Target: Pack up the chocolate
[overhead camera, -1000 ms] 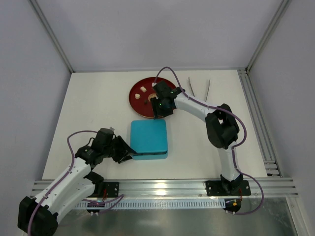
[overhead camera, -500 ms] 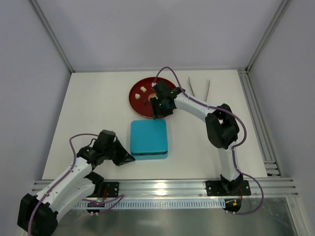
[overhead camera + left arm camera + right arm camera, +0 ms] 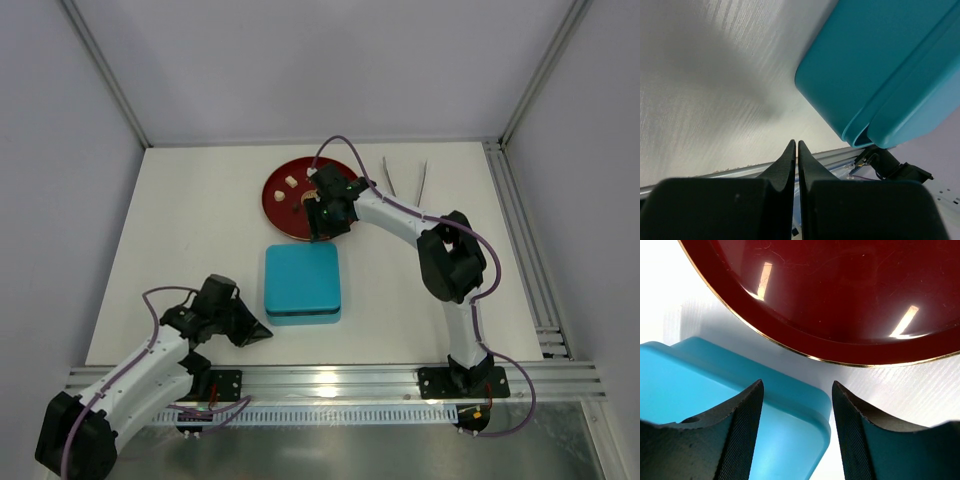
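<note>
Where the right claw [image 3: 796, 385] hangs, I log its jaws half open, over the strip of table [image 3: 920, 387] between plate [image 3: 840, 290] and box [image 3: 715, 390]. Chocolate [image 3: 288, 182]: a few small pieces, cream and brown, that I see on the red plate, just left of that claw. Box: teal, lid not fully shut, mid-table, close to the plate's near rim. Left claw [image 3: 795, 145]: jaws pressed together, low over the table just beside the box's near left corner, apart from it. Tweezers [image 3: 390, 176]: two pairs, lying right of the plate, well apart from the box.
</note>
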Tool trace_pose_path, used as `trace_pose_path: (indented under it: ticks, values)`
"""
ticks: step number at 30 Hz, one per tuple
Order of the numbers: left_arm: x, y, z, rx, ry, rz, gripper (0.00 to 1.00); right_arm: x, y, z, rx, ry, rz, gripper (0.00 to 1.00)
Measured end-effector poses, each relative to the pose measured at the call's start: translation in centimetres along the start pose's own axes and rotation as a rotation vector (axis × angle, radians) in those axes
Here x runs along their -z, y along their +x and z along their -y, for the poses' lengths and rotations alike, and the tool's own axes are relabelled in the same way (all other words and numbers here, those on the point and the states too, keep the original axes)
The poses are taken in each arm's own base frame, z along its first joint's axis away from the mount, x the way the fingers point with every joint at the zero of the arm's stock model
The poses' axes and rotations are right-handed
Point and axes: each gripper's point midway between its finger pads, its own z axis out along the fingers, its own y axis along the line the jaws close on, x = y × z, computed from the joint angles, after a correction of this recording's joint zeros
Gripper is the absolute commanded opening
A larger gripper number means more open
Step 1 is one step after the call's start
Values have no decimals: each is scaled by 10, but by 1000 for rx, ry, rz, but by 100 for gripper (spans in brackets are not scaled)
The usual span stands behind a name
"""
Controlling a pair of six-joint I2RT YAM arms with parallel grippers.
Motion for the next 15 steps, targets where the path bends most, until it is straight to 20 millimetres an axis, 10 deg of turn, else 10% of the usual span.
trace_pose_path:
  ticks: [15]
  values:
    - [-14,-4,3,253,133,46,0,1,-8,-9,46,-32,13,59]
